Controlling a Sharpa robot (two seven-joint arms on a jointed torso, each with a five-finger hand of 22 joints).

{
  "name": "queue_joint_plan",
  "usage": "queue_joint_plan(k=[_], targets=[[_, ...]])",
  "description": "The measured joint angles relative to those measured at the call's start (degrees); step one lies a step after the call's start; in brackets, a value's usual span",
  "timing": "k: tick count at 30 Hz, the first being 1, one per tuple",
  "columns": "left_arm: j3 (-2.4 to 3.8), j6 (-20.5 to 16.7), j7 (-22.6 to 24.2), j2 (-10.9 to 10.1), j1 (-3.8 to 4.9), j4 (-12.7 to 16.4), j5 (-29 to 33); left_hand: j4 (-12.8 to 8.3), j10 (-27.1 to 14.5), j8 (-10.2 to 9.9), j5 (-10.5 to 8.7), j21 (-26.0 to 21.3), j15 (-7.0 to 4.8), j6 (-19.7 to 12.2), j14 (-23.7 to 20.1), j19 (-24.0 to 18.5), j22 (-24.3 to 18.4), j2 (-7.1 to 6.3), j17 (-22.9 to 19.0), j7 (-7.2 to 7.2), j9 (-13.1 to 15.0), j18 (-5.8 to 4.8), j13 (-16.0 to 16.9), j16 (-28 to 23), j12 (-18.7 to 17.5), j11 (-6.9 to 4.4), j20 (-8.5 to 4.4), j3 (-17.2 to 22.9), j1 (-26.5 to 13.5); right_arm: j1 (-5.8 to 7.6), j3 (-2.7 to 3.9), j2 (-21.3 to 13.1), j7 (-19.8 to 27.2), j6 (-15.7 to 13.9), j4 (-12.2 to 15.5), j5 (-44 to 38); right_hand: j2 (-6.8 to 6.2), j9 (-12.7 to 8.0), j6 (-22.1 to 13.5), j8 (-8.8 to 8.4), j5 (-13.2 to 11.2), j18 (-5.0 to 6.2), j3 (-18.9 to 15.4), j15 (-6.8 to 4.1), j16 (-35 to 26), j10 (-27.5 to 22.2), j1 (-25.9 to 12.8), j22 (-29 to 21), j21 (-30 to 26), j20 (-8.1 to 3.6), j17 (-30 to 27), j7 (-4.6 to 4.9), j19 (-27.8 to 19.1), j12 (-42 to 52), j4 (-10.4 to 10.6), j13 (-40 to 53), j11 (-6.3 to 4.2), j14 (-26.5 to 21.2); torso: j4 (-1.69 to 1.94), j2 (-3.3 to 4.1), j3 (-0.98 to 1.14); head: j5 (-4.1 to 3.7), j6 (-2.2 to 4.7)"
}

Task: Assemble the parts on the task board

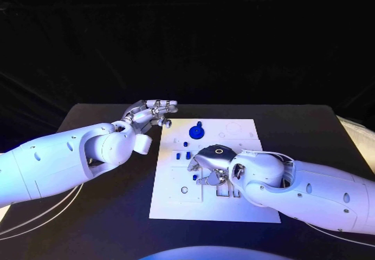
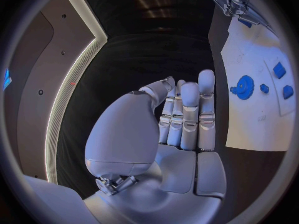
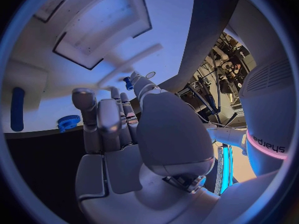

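The right hand [image 1: 212, 165] is hovering over the middle of the task board [image 1: 242, 211] with its fingers opening and nothing in them, while the left hand [image 1: 148, 115] hovers empty with fingers apart off the board's 10 o'clock corner, the blue gear [image 1: 196, 131] at 12.

The task board [image 1: 234, 208] is lying in the middle of the table [image 1: 109, 227]. The right hand [image 1: 212, 165] is hovering over the board's middle, with small parts [image 1: 185, 156] lying on the board just beside it, toward the left hand [image 1: 150, 115]. A gear [image 1: 196, 131] is sitting on the board beyond the right hand, between the two hands. The left hand is hanging just off the board's far corner, above the table.
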Motion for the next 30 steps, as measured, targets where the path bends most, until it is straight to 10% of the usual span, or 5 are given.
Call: queue_joint_plan(k=[10, 20, 30], targets=[[0.00, 0.31, -0.25, -0.10, 0.00, -0.05, 0.00, 0.00, 0.00, 0.00, 0.00, -0.35, 0.07, -0.22, 0.07, 0.00, -0.09, 0.00, -0.16, 0.22, 0.00, 0.00, 0.00, 0.00, 0.00, 0.00, 0.00, 0.00, 0.00, 0.40, 0.40, -5.31, -0.24, -3.32, 4.22, -0.42, 0.67, 0.20, 2.37, 0.45, 0.84, 0.00, -0.82, 0.00, 0.00, 1.04, 0.67, 0.62, 0.00, -0.34, 0.14, 0.31, 0.34, 2.99, -0.79, 0.26, -1.02, 0.00, -0.04, 0.00, 0.04, -0.21, 0.24], [-0.01, 0.60, -0.38, -0.23, 0.00, -0.08, 0.00, 0.00, 0.00, 0.00, 0.00, -0.35, 0.08, -0.21, 0.08, 0.00, -0.09, 0.00, -0.16, 0.22, 0.01, 0.00, 0.00, 0.00, 0.00, 0.00, 0.00, 0.00, 0.00, 5.34, 1.42, -13.38, -2.43, -4.16, 6.27, -0.39, 0.20, 0.08, 2.43, 0.44, 0.84, 0.00, -3.95, -0.43, -0.74, -0.21, 0.19, -0.12, -0.44, -0.62, -0.99, -0.60, 0.84, 3.61, -0.36, -0.03, -1.63, 0.01, -0.08, 0.00, 0.02, -1.07, 0.71], [-0.01, 0.85, -0.43, -0.17, 0.00, -0.11, 0.00, 0.00, 0.00, 0.00, 0.00, -0.34, 0.08, -0.21, 0.08, 0.00, -0.08, 0.00, -0.16, 0.21, 0.01, 0.00, 0.00, 0.00, 0.00, 0.00, 0.00, 0.00, 0.00, 6.38, 1.39, -15.38, -4.35, -2.56, 5.38, -0.42, -0.01, 0.08, 2.82, 0.44, 0.84, -0.01, -4.84, -0.96, -1.32, -0.52, -0.02, -0.63, -0.92, -1.07, -1.60, -0.99, 0.40, 4.07, -0.24, -0.03, -1.95, 0.13, -0.09, 0.03, 0.08, -1.52, 1.11]])
